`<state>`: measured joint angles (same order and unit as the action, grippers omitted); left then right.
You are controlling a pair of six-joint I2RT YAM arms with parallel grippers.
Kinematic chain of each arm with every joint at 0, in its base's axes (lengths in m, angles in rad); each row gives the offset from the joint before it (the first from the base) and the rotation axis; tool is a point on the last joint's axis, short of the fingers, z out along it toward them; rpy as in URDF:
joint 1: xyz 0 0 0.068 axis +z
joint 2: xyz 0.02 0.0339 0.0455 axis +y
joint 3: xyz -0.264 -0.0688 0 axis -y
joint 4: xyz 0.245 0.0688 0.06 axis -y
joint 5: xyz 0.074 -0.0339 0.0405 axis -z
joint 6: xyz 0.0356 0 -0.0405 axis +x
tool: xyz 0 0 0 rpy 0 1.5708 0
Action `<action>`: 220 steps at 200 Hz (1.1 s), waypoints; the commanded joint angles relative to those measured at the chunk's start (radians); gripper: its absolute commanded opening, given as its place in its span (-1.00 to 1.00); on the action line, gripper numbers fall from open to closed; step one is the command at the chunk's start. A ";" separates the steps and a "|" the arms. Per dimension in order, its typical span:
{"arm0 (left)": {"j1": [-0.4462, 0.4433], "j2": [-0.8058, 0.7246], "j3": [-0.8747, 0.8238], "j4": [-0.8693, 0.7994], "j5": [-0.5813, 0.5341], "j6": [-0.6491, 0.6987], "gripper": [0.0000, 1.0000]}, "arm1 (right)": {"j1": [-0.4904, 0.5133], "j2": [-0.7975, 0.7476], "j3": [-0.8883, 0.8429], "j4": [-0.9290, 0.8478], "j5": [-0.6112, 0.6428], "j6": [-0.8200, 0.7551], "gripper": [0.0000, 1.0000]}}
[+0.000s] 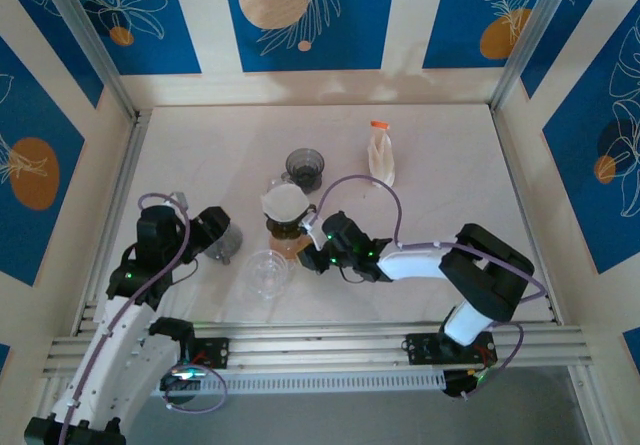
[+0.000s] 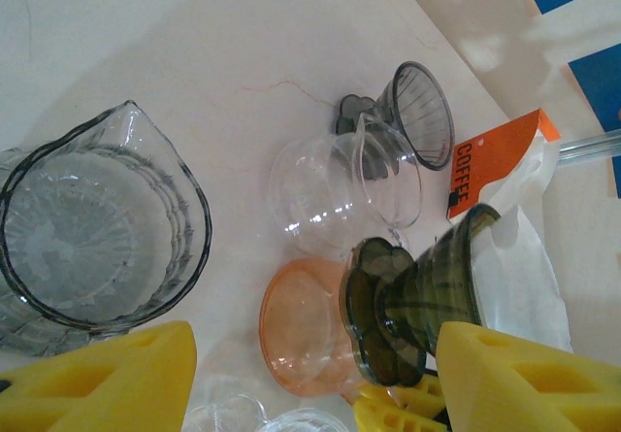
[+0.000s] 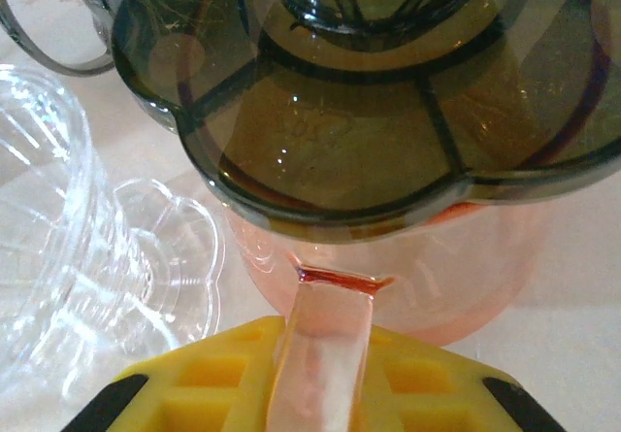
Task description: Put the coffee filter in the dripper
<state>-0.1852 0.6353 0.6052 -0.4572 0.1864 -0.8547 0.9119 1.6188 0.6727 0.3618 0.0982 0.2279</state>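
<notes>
While bare tabletop stretches toward 3 o'clock, white filter sits in dark dripper atop orange jug, at 11 o'clock of right gripper, clamped on jug's handle, left gripper spread wide.

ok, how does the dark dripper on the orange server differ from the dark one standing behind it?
The front dripper holds a white filter; the rear dripper is empty. The front one sits on the orange server; the rear one stands on the table. Both are dark, ribbed cones.
</notes>
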 commanded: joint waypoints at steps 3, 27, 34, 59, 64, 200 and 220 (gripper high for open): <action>0.012 -0.015 0.034 -0.036 -0.010 0.028 0.33 | -0.003 0.041 0.076 -0.001 0.009 -0.029 -0.57; 0.011 -0.022 0.035 -0.047 -0.014 0.031 0.33 | -0.004 0.092 0.137 -0.019 0.025 -0.032 -0.57; 0.012 -0.024 0.035 -0.051 -0.016 0.032 0.33 | -0.004 0.108 0.153 -0.026 0.029 -0.033 -0.57; 0.010 -0.031 0.033 -0.070 -0.031 0.042 0.33 | -0.005 0.165 0.223 -0.047 0.047 -0.038 -0.57; 0.010 -0.035 0.032 -0.073 -0.033 0.043 0.33 | -0.003 0.176 0.236 -0.050 0.050 -0.038 -0.57; 0.003 -0.044 0.039 -0.107 -0.061 0.071 0.33 | -0.014 0.461 0.608 -0.151 0.087 -0.072 -0.55; 0.003 -0.046 0.039 -0.109 -0.062 0.073 0.34 | -0.013 0.484 0.641 -0.162 0.086 -0.071 -0.54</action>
<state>-0.1852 0.6056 0.6094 -0.5453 0.1444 -0.8021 0.9062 2.0712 1.2675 0.2302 0.1795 0.1726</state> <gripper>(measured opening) 0.668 0.229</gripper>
